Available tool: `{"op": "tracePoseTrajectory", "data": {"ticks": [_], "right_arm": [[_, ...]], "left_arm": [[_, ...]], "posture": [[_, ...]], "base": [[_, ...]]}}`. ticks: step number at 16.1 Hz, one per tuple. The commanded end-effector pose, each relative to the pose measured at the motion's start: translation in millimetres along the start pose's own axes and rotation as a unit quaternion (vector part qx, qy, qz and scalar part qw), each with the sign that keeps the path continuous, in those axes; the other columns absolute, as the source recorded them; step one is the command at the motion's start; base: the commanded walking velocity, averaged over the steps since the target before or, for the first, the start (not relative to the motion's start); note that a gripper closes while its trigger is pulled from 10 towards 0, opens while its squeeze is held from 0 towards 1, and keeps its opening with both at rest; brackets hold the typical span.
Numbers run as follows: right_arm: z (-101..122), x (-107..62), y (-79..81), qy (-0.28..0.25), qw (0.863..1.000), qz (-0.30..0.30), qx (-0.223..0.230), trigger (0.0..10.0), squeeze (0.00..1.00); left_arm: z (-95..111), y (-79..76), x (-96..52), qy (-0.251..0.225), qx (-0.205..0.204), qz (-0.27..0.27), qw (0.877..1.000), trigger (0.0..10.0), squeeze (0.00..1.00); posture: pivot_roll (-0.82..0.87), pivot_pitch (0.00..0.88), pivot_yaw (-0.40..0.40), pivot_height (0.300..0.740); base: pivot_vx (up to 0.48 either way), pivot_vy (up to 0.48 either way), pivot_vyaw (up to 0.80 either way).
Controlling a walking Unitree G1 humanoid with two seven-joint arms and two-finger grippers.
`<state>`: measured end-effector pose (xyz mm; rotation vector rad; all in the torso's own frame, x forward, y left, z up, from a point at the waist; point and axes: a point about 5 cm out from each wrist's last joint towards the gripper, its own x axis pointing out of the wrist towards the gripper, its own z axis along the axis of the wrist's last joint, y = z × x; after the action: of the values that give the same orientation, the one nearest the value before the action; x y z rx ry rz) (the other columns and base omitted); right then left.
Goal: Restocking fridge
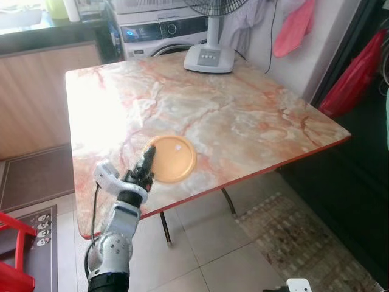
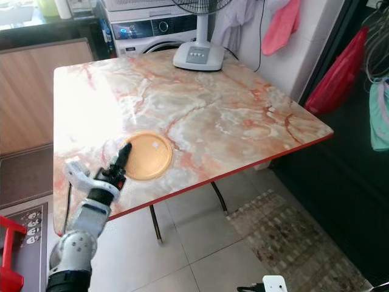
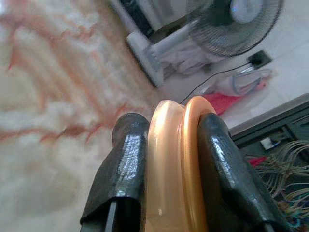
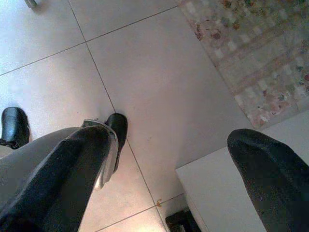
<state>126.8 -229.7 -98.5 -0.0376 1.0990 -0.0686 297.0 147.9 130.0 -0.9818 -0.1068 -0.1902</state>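
Plate (image 1: pixel 172 159) rim pinched in left gripper (image 1: pixel 148 159) jaws, forearm raised; right gripper (image 4: pixel 159 159) jaws gape.

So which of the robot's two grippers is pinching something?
The left gripper, up at the marble table, with its black fingers clamped on the round orange plastic plate's rim. The right gripper hangs open over the tiled floor.

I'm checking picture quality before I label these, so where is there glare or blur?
Left eye view: strong glare whitens the marble table left of the orange plate. Left wrist view: the table and standing fan beyond are soft, but the plate rim held between the left gripper jaws is sharp. Right wrist view: floor tiles sharp, evenly lit.
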Motion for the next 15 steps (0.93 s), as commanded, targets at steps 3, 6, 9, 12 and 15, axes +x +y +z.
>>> {"op": "tracePoseTrajectory", "data": {"ticks": [3,6,9,12,15], "right_arm": [[-3.4,-0.8,-1.1,-0.001,1.0,-0.004,0.01,10.0,0.0],[-5.3,-0.8,0.6,0.002,1.0,-0.004,0.014,10.0,0.0],[-7.1,-0.9,1.0,0.01,1.0,-0.006,0.009,10.0,0.0],[-7.2,-0.8,1.9,0.009,1.0,-0.003,0.01,10.0,0.0],[-6.6,-0.6,2.4,0.01,1.0,-0.002,0.008,10.0,0.0]], "left_arm": [[-10.6,-0.2,-6.2,0.016,-0.019,0.013,1.0,10.0,0.0],[-8.6,-2.5,-2.9,0.025,-0.015,0.009,1.0,10.0,0.0],[-9.4,-2.3,-3.4,0.029,-0.016,0.009,0.999,10.0,0.0],[-12.2,-3.3,-3.7,0.035,-0.015,0.007,0.999,10.0,0.0],[-10.9,-4.2,-0.9,0.031,-0.015,0.006,0.999,10.0,0.0]], "posture": [[0.02,0.0,-0.014,0.74],[0.02,0.0,-0.002,0.74],[0.02,0.0,0.001,0.74],[0.02,0.0,0.002,0.74],[0.02,0.0,0.004,0.74]], "base": [[0.0,0.0,0.0],[0.0,0.0,0.0],[0.0,0.0,0.0],[0.0,0.0,-0.79],[0.0,0.0,-0.79]]}}
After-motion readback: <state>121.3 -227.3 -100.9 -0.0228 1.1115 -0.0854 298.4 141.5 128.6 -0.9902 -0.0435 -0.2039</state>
